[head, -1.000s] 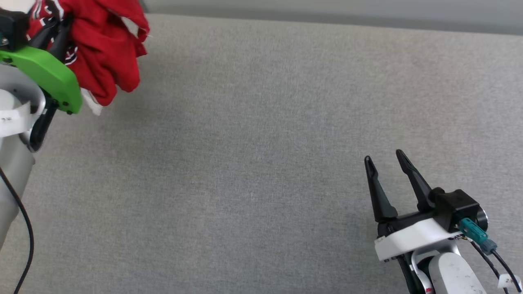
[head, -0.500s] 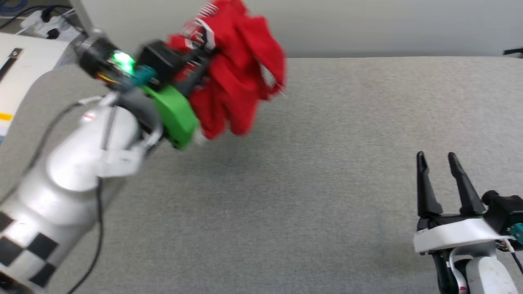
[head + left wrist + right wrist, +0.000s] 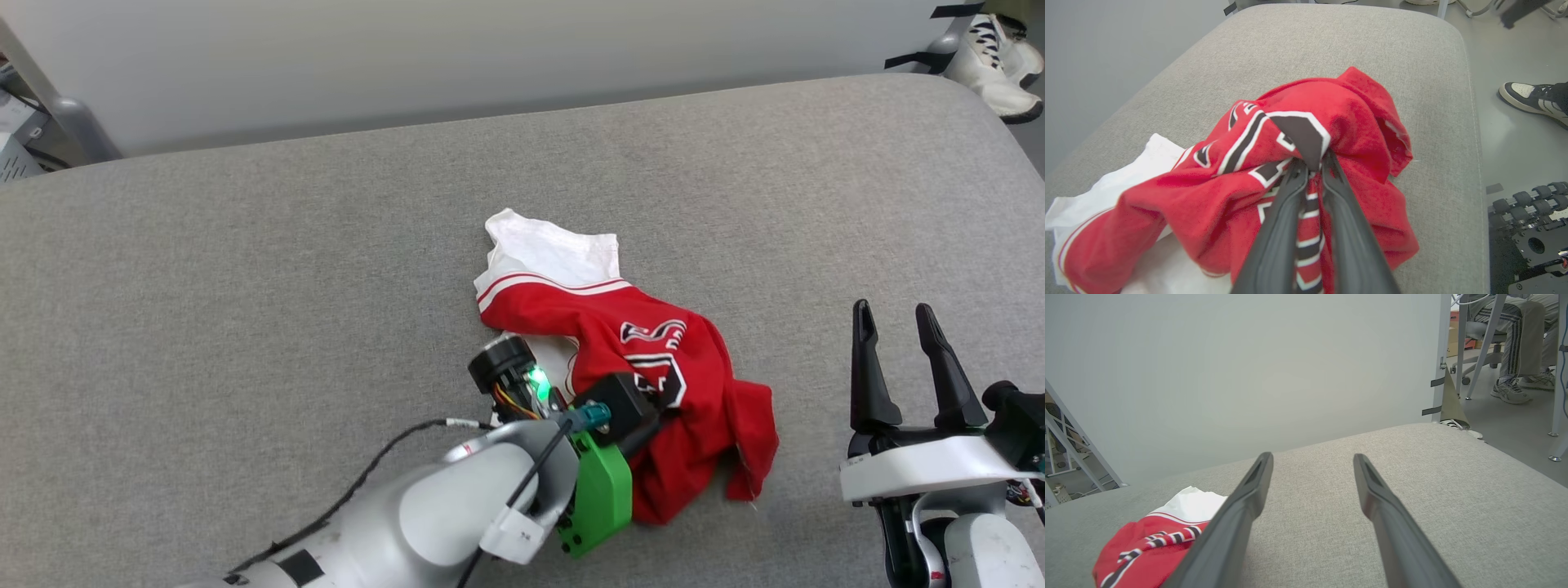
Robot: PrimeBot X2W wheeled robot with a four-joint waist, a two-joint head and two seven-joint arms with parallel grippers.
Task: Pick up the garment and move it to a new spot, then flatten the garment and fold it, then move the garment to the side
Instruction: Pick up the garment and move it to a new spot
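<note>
The garment (image 3: pixel 669 359), a red jersey with a white sleeve and black white-edged lettering, lies crumpled on the grey cushioned surface (image 3: pixel 245 269) near its middle. My left gripper (image 3: pixel 1314 163) is shut on a bunch of the garment (image 3: pixel 1331 122), with striped trim pinched between its fingers. In the head view the left wrist with its green bracket (image 3: pixel 600 490) rests at the garment's near edge, its fingers buried in cloth. To the right my right gripper (image 3: pixel 898 314) stands open and holds nothing; in the right wrist view it (image 3: pixel 1312 457) points across the surface, the garment (image 3: pixel 1151 543) at lower left.
The surface ends in a rounded right edge (image 3: pixel 1470 122) with grey floor beyond. A person's shoe (image 3: pixel 1531 100) stands on that floor, another shoe (image 3: pixel 996 57) at the far right corner. A seated person's legs (image 3: pixel 1519 347) and chair legs lie beyond. A pale wall (image 3: pixel 408 49) runs behind.
The left arm has brought the garment down from hanging in the air onto the surface near its middle, still gripping it. The head camera has shifted too. The right gripper stays open.
</note>
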